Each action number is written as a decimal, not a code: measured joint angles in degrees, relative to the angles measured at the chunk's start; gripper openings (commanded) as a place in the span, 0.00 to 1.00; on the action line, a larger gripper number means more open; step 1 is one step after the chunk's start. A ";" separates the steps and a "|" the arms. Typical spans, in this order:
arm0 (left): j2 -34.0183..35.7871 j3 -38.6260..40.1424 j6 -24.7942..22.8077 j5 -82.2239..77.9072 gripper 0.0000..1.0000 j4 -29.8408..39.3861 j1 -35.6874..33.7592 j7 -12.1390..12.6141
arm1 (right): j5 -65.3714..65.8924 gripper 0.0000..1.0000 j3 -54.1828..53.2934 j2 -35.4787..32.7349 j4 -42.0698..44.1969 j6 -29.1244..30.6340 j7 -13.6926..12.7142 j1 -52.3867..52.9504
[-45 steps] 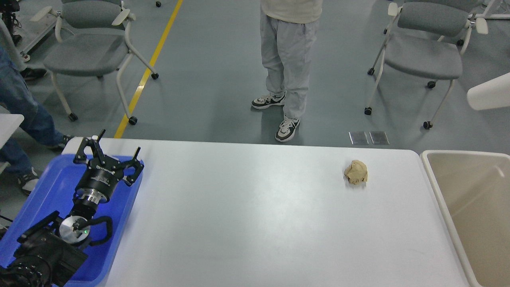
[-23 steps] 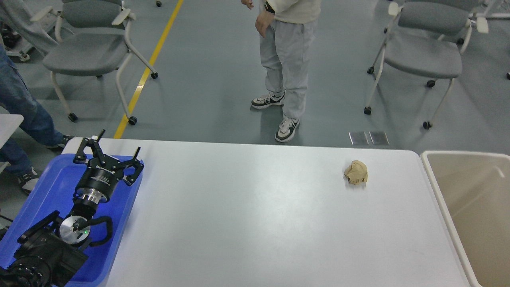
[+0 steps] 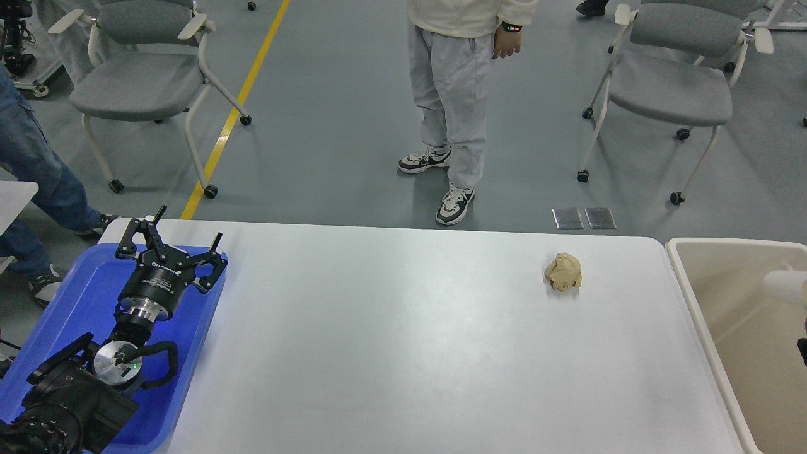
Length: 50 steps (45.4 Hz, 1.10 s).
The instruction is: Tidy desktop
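Observation:
The white desktop (image 3: 403, 353) fills the lower half of the head view. A crumpled tan paper ball (image 3: 563, 272) lies on it at the far right, close to the beige bin (image 3: 684, 271). My left gripper (image 3: 189, 224) is open and empty, its fingers spread above the far right corner of the blue tray (image 3: 75, 296) at the table's left end. It is far from the paper ball. At the right edge, over the bin, only a white rounded part (image 3: 785, 285) and a dark sliver show; my right gripper itself is out of view.
A person (image 3: 451, 94) in light trousers stands just beyond the table's far edge. Grey wheeled chairs (image 3: 145, 82) stand at the back left and back right (image 3: 674, 82). Another person's legs (image 3: 31, 170) are at the left.
My left arm has not moved. The paper ball lies where it was. The white part has come in over the bin at the right edge. The standing person has shifted their arms.

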<state>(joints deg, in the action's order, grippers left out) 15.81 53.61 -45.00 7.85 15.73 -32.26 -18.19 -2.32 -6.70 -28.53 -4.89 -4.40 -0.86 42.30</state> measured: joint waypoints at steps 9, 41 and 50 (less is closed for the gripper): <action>0.00 0.00 0.00 0.00 1.00 0.00 0.00 0.00 | -0.87 0.00 -3.23 2.38 0.97 -0.70 -0.53 -3.20; 0.01 0.00 0.00 0.02 1.00 0.00 -0.01 0.00 | -2.23 1.00 -6.21 3.88 1.89 -1.05 -0.70 -7.84; 0.01 0.00 0.00 0.03 1.00 0.00 -0.01 0.00 | -2.23 1.00 -6.55 3.48 1.95 -0.94 -0.54 -7.66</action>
<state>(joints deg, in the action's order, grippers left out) 15.82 53.61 -45.00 7.88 15.73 -32.26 -18.19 -4.55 -13.24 -25.06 -2.94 -5.34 -1.40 34.64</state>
